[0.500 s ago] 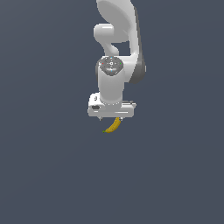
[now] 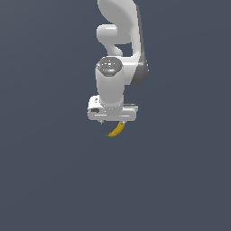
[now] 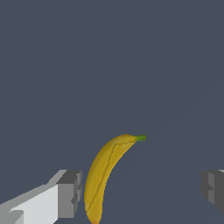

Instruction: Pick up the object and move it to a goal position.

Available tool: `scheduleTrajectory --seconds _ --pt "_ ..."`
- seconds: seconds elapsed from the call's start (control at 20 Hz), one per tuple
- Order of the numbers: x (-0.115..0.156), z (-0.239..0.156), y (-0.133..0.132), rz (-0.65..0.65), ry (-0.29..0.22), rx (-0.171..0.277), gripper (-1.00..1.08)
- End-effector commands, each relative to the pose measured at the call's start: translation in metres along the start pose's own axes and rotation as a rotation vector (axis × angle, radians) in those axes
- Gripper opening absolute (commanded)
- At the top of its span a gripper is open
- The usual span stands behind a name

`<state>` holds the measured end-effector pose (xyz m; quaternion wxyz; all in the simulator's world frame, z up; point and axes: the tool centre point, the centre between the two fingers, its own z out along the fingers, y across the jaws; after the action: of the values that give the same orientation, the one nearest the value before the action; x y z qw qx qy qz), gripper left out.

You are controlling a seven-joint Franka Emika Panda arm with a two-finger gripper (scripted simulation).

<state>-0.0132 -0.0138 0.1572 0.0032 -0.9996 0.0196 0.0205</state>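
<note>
Banana [image 3: 105,175] sits between the claw [image 3: 140,192] fingers, close beside 1 finger [image 3: 70,192], well apart from the other [image 3: 212,186]. Jaws apart, nothing clamped yet. In the exterior view the banana [image 2: 116,130] pokes out just under the white claw [image 2: 112,121], green tip toward that view's left.

Change vs 0.5 s ago: arm has shifted a little to the left in the exterior view, banana in the same spot under the claw. No real descent or closing visible, but it's still shifting sideways over the target.

Read: pre-grasp, pick not started. Next move likely close the jaws. Banana is off-centre, so 1 finger will probably hit first and shove it sideways; curved body may rotate. Can't tell from either view whether it rests on the table or how high the fingers are. Goal position not visible.
</note>
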Motion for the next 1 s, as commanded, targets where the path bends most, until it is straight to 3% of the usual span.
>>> scheduleTrajectory --seconds 0.0,0.5,0.95 --pt "0.001 -0.002 0.002 0.001 0.0 0.004 1.0" --pt "-0.005 0.009 -0.003 0.053 0.004 0.004 1.0" --pt "-0.025 0.04 -0.015 0.209 0.016 0.005 1.0"
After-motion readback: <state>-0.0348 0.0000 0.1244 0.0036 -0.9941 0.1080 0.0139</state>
